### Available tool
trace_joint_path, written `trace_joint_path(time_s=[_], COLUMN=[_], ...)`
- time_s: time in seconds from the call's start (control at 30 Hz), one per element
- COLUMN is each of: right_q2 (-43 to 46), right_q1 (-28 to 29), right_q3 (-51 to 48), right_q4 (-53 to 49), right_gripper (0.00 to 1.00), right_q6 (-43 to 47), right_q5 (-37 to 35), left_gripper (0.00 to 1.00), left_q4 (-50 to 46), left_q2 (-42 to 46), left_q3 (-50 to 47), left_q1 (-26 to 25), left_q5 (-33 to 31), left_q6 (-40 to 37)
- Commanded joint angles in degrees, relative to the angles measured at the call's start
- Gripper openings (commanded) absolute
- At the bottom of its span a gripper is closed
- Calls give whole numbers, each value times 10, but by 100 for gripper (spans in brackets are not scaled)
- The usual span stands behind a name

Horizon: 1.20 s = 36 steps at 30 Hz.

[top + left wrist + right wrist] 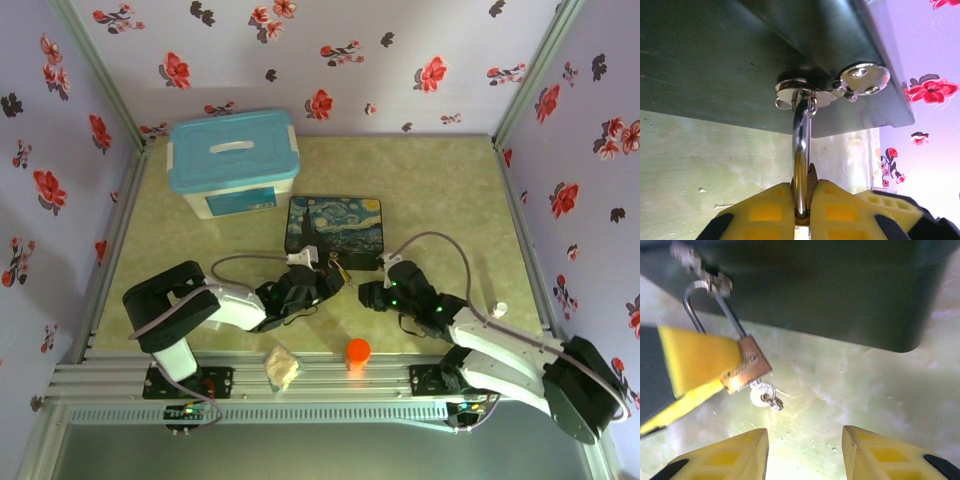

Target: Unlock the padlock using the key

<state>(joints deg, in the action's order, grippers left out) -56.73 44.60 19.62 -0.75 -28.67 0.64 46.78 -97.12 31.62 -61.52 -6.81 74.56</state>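
Observation:
The padlock point(747, 365) hangs by its thin silver shackle point(800, 150) from the hasp point(800, 91) on the front of the painted tin point(335, 225). My left gripper point(802, 187) is shut on the padlock's brass body, its yellow fingers point(695, 360) pressed against both sides. The key point(762, 394) sticks out of the padlock's lower edge, with a small ring on its round head. My right gripper point(805, 455) is open just below and right of the key, touching nothing. In the top view, the left gripper point(322, 278) and right gripper point(370, 292) face each other in front of the tin.
A white box with a blue lid point(233, 160) stands at the back left. An orange cap point(358, 350) and a crumpled pale object point(282, 368) lie near the front edge between the arm bases. Flowered walls enclose the table point(450, 200).

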Motion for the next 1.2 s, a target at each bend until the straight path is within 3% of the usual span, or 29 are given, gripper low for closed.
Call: trace_joint_path(time_s=[0.0,0.13,0.33,0.47,0.7,0.83,1.03,1.17], right_q2=[-50,-113,-182,-204,-204,-186,-155,-147], right_q1=[28,83,121,138,143,121,22,-20], right_q3=[55,98,146,162,133,104,58,28], right_q4=[-32,-56,-74,-66,20,66,124,184], right_gripper=[43,49,46,39,17,7,7,6], right_q6=[71,113,145,154,143,135,105,81], right_q5=[-68,-131,-194,-243,-224,-153,37,156], left_gripper=[0,0,0,0,0,0,0,0], left_q4=[16,13,24,23,53,56,77,41], left_q2=[29,36,47,47,38,41,52,74], left_q3=[3,3,-14,-11,-22,-30,-57,-61], left_q1=[0,2,5,4,4,4,9,17], left_q5=[-2,4,7,15,24,23,22,34], left_q6=[-23,-25,-20,-17,0,2,4,-11])
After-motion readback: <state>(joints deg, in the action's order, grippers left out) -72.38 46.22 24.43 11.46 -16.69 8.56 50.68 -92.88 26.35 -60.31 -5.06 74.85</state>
